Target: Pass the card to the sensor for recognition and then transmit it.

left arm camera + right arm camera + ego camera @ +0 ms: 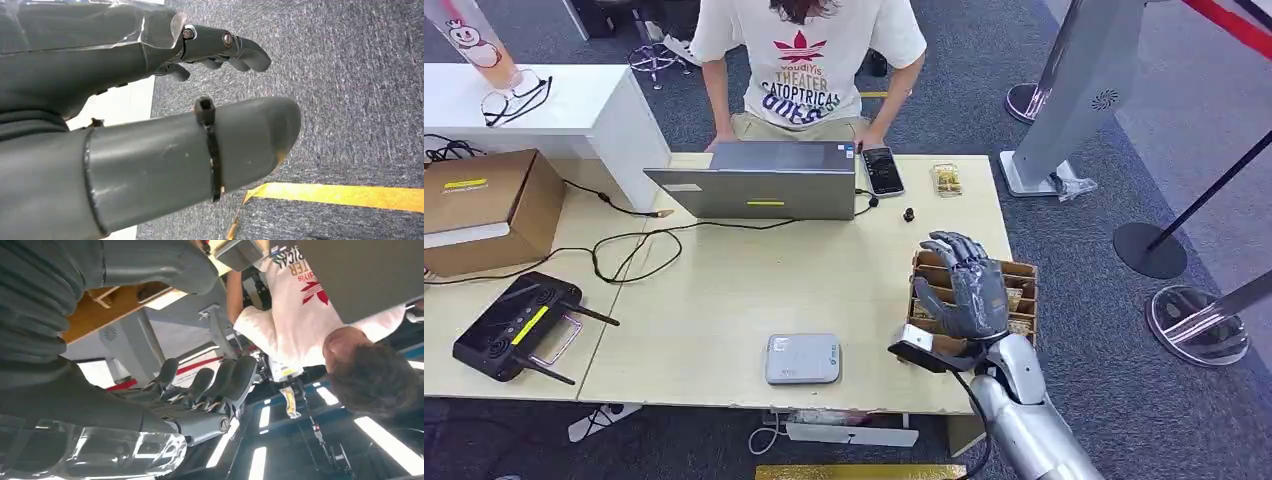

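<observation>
Lower right, head view: right hand (964, 285) hovers with fingers spread, holding nothing, over the cardboard card box (1022, 272); card not yet picked; grey sensor (802, 358) at lower centre.
Left wrist view: left hand (150, 115) loosely curled, holding nothing, over carpet.
Right wrist view: fingers (220, 380) part-extended, bare.
Progress: nothing done yet, I judge.

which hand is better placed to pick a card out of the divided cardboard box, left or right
Right. The right hand hovers with fingers spread directly above the cardboard box at the table's right end. The left hand hangs over carpet and yellow floor tape, away from the table.
</observation>
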You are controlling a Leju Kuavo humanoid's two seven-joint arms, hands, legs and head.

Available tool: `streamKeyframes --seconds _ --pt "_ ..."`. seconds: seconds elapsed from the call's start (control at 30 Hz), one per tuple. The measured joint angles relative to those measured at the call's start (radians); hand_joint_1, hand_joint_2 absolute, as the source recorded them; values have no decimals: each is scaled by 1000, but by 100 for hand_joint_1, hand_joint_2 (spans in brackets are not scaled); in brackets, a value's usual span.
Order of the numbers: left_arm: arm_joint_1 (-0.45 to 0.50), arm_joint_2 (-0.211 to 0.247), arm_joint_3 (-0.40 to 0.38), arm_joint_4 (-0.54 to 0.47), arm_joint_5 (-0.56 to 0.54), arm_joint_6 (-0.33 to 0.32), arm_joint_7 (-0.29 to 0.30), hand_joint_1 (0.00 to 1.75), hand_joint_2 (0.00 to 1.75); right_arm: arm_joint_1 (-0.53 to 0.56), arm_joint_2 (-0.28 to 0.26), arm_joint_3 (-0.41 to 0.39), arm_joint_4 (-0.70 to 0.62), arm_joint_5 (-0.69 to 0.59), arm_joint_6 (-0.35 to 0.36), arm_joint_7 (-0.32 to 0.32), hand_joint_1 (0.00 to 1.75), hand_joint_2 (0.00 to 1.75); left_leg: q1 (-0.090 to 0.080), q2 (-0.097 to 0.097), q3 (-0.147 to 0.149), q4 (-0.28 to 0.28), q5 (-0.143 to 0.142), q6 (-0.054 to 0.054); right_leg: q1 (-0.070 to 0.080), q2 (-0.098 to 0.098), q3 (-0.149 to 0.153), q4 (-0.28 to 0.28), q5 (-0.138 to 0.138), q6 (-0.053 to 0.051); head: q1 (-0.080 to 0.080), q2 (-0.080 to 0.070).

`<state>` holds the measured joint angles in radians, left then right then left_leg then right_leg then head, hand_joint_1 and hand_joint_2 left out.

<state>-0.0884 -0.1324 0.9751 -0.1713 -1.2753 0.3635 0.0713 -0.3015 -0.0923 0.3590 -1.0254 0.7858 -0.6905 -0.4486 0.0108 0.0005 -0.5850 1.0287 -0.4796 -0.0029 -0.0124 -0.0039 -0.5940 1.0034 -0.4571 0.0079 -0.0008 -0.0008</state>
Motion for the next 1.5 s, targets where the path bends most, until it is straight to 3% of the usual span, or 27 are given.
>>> streamKeyframes --seconds 0.33,0.53,0.7,0.83,1.07,1.37,1.5 --pt "0 0 6 0 11 0 0 0 0 11 -3 -9 -2 7 0 7 77 175 0 0 0 0 0 0 0 0 0 0 0 0 0 0" --pt "1 0 8 0 21 0 0 0 0 0 -3 -9 2 3 0 8 91 175 0 0 0 0 0 0 0 0 0 0 0 0 0 0" --pt "1 0 9 0 22 -2 0 0 0 -15 -3 -8 11 4 2 11 77 175 0 0 0 0 0 0 0 0 0 0 0 0 0 0" --pt "1 0 9 0 24 -4 0 0 0 -28 -5 -7 23 25 0 23 77 175 0 0 0 0 0 0 0 0 0 0 0 0 0 0" --pt "2 2 23 0 34 -19 -3 0 0 -63 -10 -5 64 63 0 32 54 175 0 0 0 0 0 0 0 0 0 0 0 0 0 0" --pt "5 2 32 0 40 -15 -10 0 0 -80 -32 -3 103 134 0 47 59 175 0 0 0 0 0 0 0 0 0 0 0 0 0 0" --pt "5 2 32 0 41 -18 -10 0 0 -82 -46 -3 113 143 0 48 72 175 0 0 0 0 0 0 0 0 0 0 0 0 0 0"
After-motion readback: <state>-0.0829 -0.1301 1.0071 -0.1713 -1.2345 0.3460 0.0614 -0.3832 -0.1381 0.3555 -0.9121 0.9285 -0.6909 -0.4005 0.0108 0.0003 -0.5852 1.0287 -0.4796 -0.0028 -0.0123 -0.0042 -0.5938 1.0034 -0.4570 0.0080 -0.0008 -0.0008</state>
